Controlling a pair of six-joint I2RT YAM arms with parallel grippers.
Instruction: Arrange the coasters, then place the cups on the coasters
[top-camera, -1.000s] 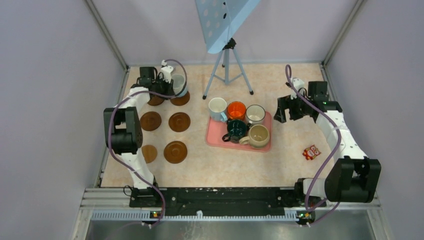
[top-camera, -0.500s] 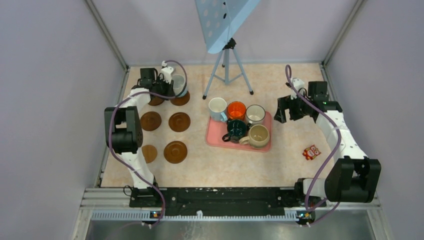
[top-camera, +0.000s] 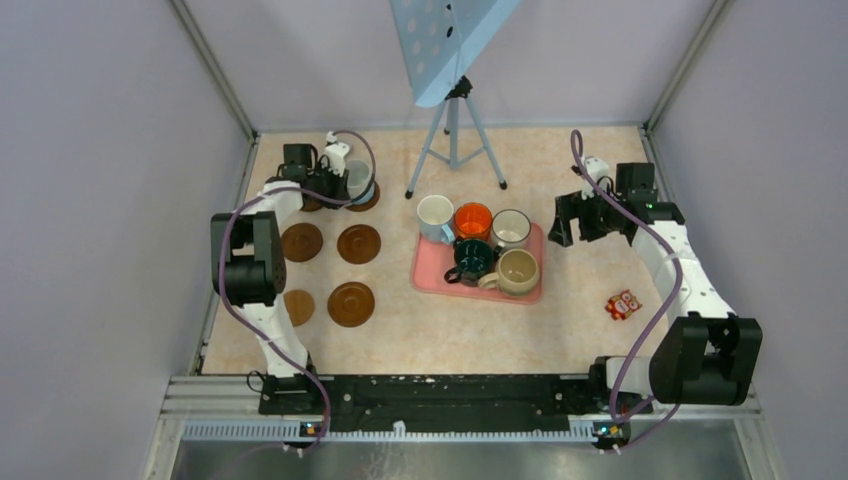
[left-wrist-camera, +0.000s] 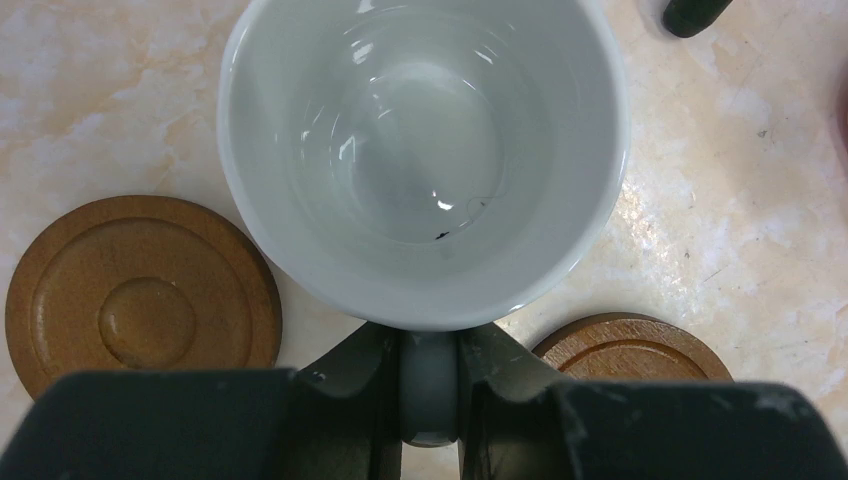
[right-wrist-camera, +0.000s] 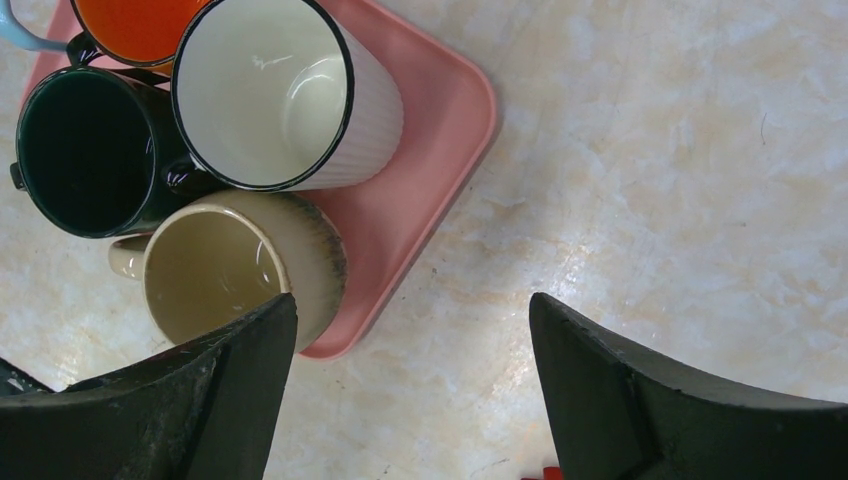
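Observation:
My left gripper (left-wrist-camera: 430, 352) is shut on the handle of a white cup (left-wrist-camera: 425, 150), held upright at the back left of the table. Brown coasters lie to either side below it (left-wrist-camera: 140, 290) (left-wrist-camera: 630, 345). From above, the held cup (top-camera: 359, 178) overlaps the back right coaster (top-camera: 366, 199); I cannot tell whether it touches. More coasters lie nearer (top-camera: 301, 241) (top-camera: 358, 243) (top-camera: 351, 303), with a lighter one (top-camera: 298, 306). My right gripper (right-wrist-camera: 410, 330) is open over bare table beside the pink tray (right-wrist-camera: 440, 130), next to the beige cup (right-wrist-camera: 225, 275), dark-rimmed white cup (right-wrist-camera: 270, 90) and dark green cup (right-wrist-camera: 85, 150).
The tray (top-camera: 533, 285) also holds an orange cup (top-camera: 473, 220) and a light blue cup (top-camera: 435, 215). A tripod (top-camera: 455, 150) with a blue perforated panel stands at the back centre. A small red packet (top-camera: 622, 304) lies right of the tray. Walls enclose the table.
The left wrist has turned and shifted slightly with the white cup still in its grip. The right arm has stayed put.

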